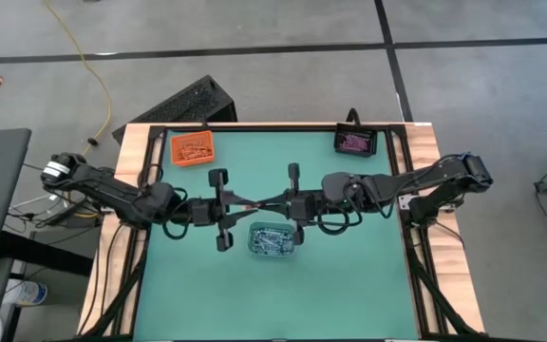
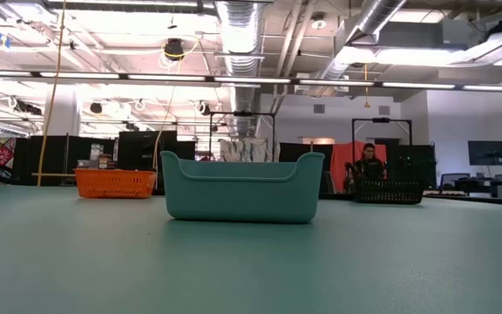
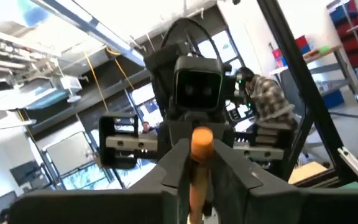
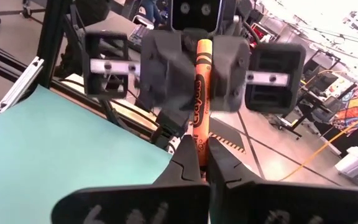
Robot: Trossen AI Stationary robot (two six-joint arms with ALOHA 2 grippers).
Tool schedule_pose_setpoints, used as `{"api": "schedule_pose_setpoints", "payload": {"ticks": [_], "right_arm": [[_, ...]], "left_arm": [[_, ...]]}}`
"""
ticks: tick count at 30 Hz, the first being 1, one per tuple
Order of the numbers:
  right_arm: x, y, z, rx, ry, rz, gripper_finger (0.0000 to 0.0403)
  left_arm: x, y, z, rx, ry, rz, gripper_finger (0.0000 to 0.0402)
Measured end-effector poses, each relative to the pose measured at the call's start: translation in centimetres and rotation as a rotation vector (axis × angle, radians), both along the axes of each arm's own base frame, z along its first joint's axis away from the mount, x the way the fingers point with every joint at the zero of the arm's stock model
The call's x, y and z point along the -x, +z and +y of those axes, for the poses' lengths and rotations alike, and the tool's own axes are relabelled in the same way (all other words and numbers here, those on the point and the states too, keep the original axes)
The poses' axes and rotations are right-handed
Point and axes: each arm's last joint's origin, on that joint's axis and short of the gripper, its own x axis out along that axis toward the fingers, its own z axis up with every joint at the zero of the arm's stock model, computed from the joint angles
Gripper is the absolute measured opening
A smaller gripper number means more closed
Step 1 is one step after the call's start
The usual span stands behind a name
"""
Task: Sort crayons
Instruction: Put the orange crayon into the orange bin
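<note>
Your right hand (image 4: pixel 199 163) is pressed together on one end of an orange paper-wrapped crayon (image 4: pixel 199 106), while your left hand (image 4: pixel 197 68) faces it tip to tip with its fingers set around the crayon's other end, though you cannot tell whether they grip it. The two hands meet above the middle of the green counter (image 1: pixel 349 285), just beyond the teal plastic tray (image 1: pixel 273 239) of grey-blue crayons (image 1: pixel 272 241). Farther off, an orange tray (image 1: pixel 191 148) of orange-red crayons (image 1: pixel 193 147) sits at the far left and a black tray (image 1: pixel 356 142) of purple-pink crayons (image 1: pixel 354 142) at the far right.
</note>
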Motion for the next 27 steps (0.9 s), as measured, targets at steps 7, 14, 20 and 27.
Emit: {"api": "schedule_pose_setpoints", "payload": {"ticks": [7,14,20,27], "right_arm": [[0.0,-0.2,0.0,0.004,-0.001,0.011,0.0],[0.0,-0.2,0.0,-0.003,-0.001,0.015,0.0019],[0.0,-0.4,-0.3,0.008,-0.119,0.035,0.0067],[0.3,-1.7,-2.5,0.015,-0.392,0.151,0.0165]], "left_arm": [[-0.1,-0.3,0.1,0.011,-0.002,0.038,0.0011],[0.1,-0.1,0.1,-0.012,-0.028,0.046,0.0009],[0.8,0.2,0.6,-0.046,-0.002,0.081,0.0009],[1.6,0.1,3.5,-0.076,0.15,0.251,0.0009]]}}
